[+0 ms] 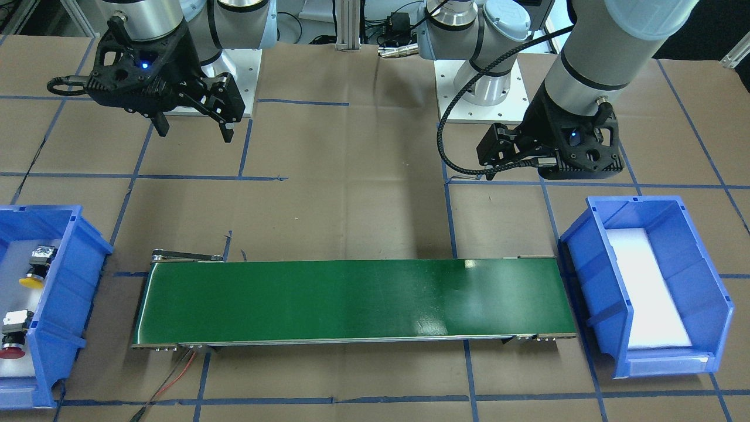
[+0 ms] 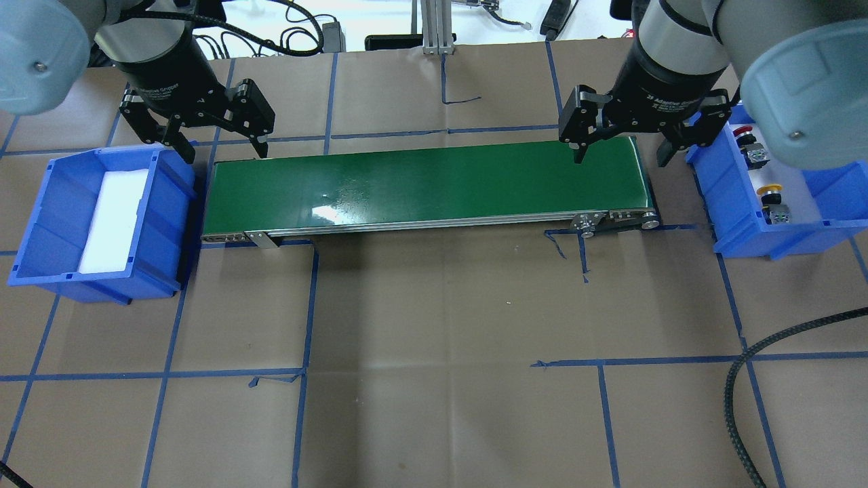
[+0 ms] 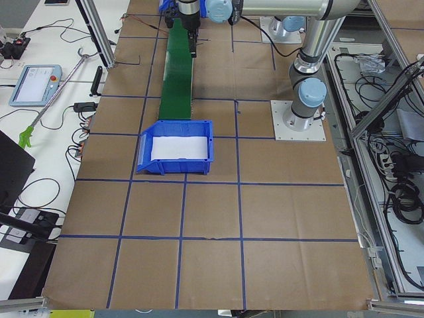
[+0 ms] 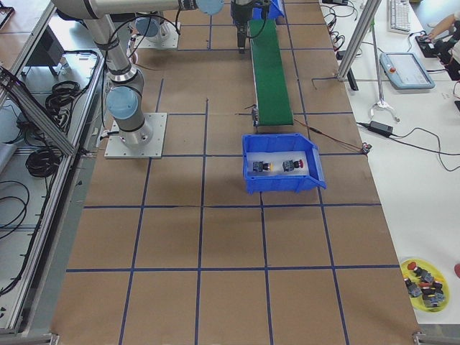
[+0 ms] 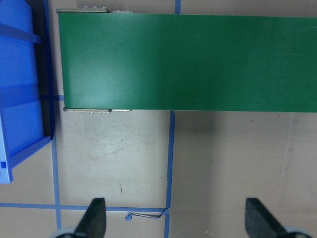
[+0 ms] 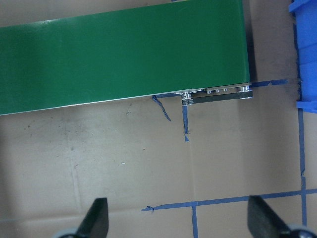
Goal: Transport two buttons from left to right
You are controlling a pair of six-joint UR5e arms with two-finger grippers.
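Observation:
The yellow-capped button (image 2: 771,190) and the red-capped button (image 2: 744,131) lie in the blue bin (image 2: 759,240) at my right end of the table. In the front-facing view the yellow button (image 1: 32,280) and the red one (image 1: 12,350) show at far left. My right gripper (image 2: 618,157) is open and empty, hovering over the paper by the belt's end beside that bin; its fingertips (image 6: 96,218) frame bare paper. My left gripper (image 2: 224,150) is open and empty over the paper by the belt's other end; it also shows in its wrist view (image 5: 178,220).
A green conveyor belt (image 2: 427,183) runs between the two bins. A second blue bin (image 2: 41,251) with only a white foam liner stands at my left end. Brown paper with blue tape lines covers the table. A braided cable (image 2: 746,386) crosses the near right corner.

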